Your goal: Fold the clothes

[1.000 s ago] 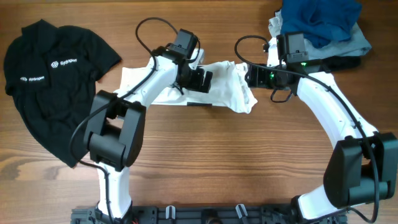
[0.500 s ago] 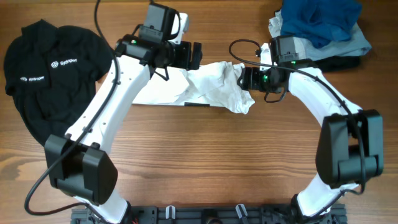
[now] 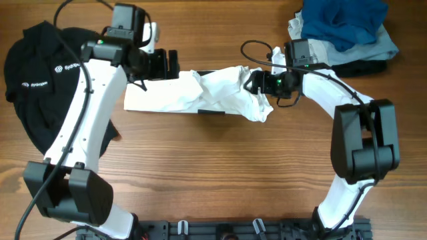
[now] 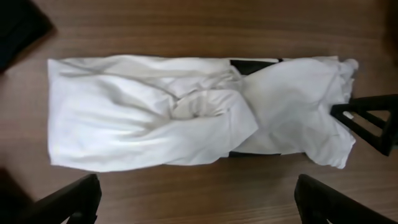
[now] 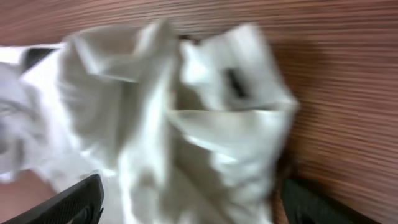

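White soft-fabric short-sleeved T-shirt (image 3: pixel 167 101) w/ black block print lies on the brown wooden table (image 3: pixel 220 173) in the overhead view as a rumpled band, long axis left-right; the left gripper (image 3: pixel 172 65) hovers high over its left end and the right gripper (image 3: pixel 252 82) sits at the bunched right end, so the right arm is nearer the loose cloth. Left wrist cam: fingers (image 4: pixel 71 199) spread wide, nothing held, shirt's whole length running across below them. Right wrist cam, blurred: fingers (image 5: pixel 74 202) wide apart w/ crumpled fabric between, no pinch visible, prob. the end to flatten next.
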Robot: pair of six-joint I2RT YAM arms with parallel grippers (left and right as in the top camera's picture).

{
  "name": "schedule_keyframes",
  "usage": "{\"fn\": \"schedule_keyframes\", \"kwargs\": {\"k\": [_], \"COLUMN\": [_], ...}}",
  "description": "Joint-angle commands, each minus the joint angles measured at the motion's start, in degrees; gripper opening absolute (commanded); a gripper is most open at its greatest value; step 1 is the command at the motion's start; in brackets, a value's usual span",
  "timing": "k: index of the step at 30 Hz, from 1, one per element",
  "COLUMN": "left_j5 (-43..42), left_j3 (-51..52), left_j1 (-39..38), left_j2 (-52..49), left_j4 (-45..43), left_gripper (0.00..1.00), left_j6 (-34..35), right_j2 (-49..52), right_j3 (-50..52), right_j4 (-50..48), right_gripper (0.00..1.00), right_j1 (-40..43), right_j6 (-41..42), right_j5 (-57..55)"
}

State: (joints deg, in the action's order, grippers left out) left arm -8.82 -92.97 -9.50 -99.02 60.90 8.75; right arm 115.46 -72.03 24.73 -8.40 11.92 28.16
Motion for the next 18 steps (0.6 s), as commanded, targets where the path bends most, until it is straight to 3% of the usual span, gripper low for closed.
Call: {"fn": "schedule_keyframes", "kwargs": {"k": [1, 2, 3, 4, 5, 6, 8, 18], "left_j5": [0.13, 0.13, 0.13, 0.13, 0.13, 0.13, 0.13, 0.90], "left_j3": [-0.35, -0.35, -0.35, -0.35, -0.35, -0.35, -0.35, -0.35], "left_j1": [0.90, 0.87, 0.87, 0.87, 0.87, 0.87, 0.87, 0.87], "left_j2": [0.85, 0.85, 0.83, 0.81, 0.79, 0.76, 0.76, 0.76], "left_j4": [0.39, 0.37, 0.33, 0.28, 0.26, 0.26, 0.26, 0.24], "left_gripper": [1.00, 1.00, 1.00, 1.00, 1.00, 1.00, 1.00, 1.00], "left_j6": [0.72, 0.72, 0.72, 0.72, 0.72, 0.72, 0.74, 0.72], "right_j2": [4.68, 4.68, 4.68, 4.68, 4.68, 4.68, 4.66, -2.67], "right_j3": [1.22, 1.22, 1.22, 1.22, 1.22, 1.22, 1.20, 1.18], "right_j4": [1.03, 1.38, 1.77, 1.97, 2.03, 2.01, 1.84, 4.59], "right_gripper": [0.88, 0.84, 0.70, 0.43, 0.23, 0.12, 0.04, 0.04], "right_j1": [-0.42, -0.42, -0.42, -0.42, -0.42, -0.35, -0.20, 9.84], "right_j6": [0.66, 0.66, 0.50, 0.48, 0.46, 0.55, 2.38, 2.60], "right_j5": [9.38, 9.97, 10.29, 10.27, 10.21, 9.51, 6.93, 6.60]}}
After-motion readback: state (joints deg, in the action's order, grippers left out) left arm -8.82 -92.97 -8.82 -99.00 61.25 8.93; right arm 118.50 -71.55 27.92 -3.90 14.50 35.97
